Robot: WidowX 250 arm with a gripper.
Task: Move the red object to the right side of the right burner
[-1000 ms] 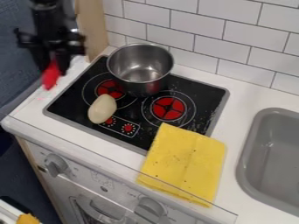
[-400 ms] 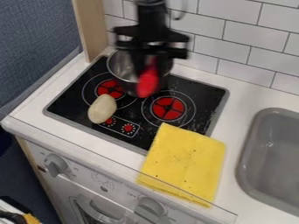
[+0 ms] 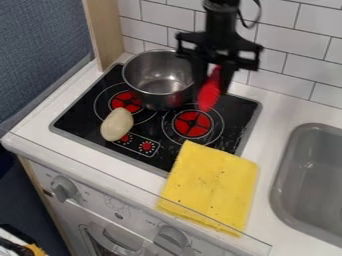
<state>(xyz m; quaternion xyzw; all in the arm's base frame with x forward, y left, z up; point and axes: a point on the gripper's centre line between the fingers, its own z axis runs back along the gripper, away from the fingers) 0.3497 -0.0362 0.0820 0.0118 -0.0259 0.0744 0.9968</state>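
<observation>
My gripper (image 3: 212, 80) is over the back right of the stove, just right of the metal pot, shut on the red object (image 3: 210, 92). The red object hangs down between the fingers, its lower end in front of the upper edge of the right burner (image 3: 192, 123) in the view. It appears held above the stove surface.
The metal pot (image 3: 160, 79) stands at the back of the stove. A pale oval object (image 3: 117, 124) lies at the left burner's front. A yellow cloth (image 3: 209, 187) overlaps the stove's front right. A grey sink (image 3: 312, 175) is at the right, the tiled wall behind.
From the far left, my gripper has travelled right across the stove and past the pot, carrying the red object. The pot, pale object and cloth have stayed put.
</observation>
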